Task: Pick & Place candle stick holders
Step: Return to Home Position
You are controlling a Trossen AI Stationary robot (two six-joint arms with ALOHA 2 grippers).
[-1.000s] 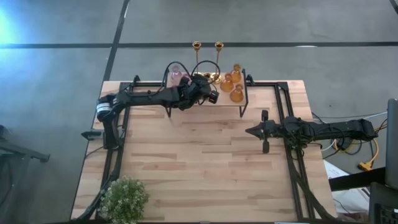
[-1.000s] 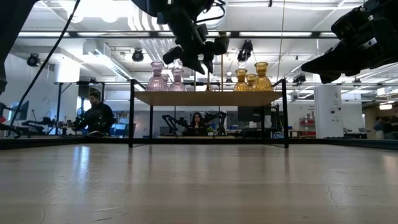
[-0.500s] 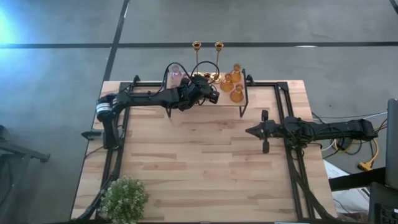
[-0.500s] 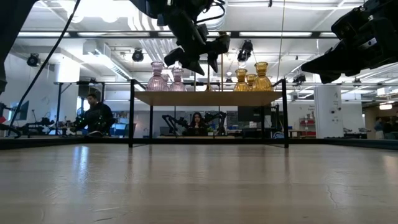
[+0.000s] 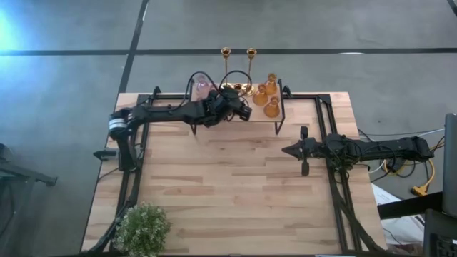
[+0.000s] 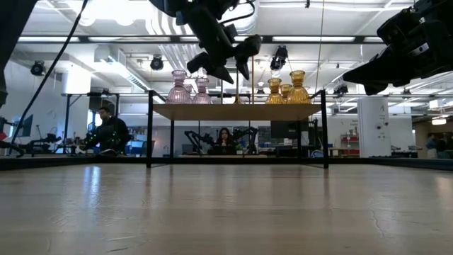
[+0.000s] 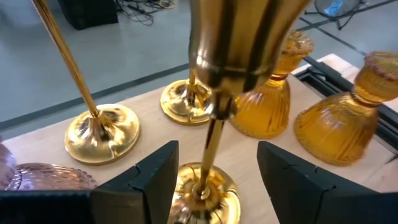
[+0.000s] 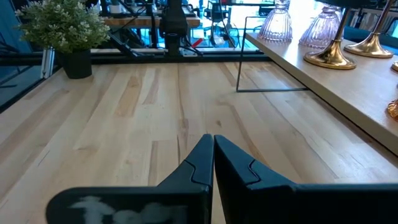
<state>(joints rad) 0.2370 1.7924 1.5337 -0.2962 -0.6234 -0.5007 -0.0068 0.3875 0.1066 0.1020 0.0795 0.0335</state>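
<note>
The left end effector (image 7: 216,152) hangs over the shelf (image 6: 237,111), fingers spread wide either side of the nearest gold candle stick holder (image 7: 205,186), not gripping it. Amber holders (image 7: 339,124) and pink holders (image 6: 177,88) stand alongside. Placing looks finished. The retreat home calls for a straight pull-back clear of the stem. It sits at the same height as a second ago. The right end effector (image 8: 212,146), pinched closed, waits over the surface (image 5: 235,193).
</note>
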